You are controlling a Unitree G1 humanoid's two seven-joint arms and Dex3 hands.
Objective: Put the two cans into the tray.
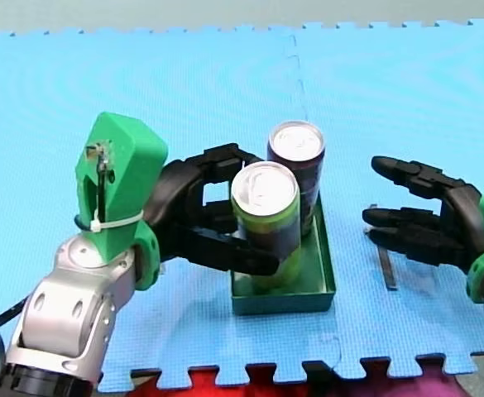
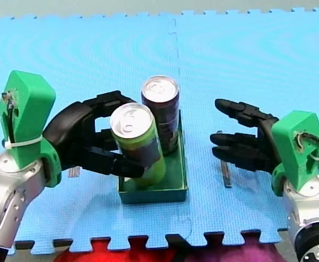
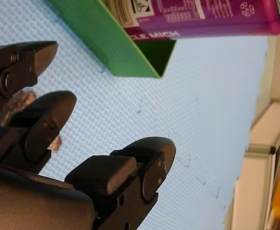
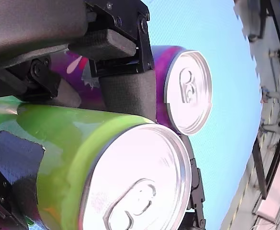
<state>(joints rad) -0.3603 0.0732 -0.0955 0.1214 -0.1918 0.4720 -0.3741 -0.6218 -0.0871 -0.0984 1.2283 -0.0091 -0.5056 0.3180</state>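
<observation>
Evidently the left hand (image 1: pixel 194 213) is clamping its fingers round the sides of the green can (image 1: pixel 266 217), probably so the can is standing upright while its base is still above the tray's floor. It is going in just in front of the purple can (image 1: pixel 298 161), which is occupying the tray's far end. The right hand (image 1: pixel 424 222), holding nothing, is hovering over the blue mat (image 1: pixel 142 83) right of the tray, apparently out of the way.

Behind, the purple can (image 1: pixel 298 165) crowds the tray (image 1: pixel 283 303).
</observation>
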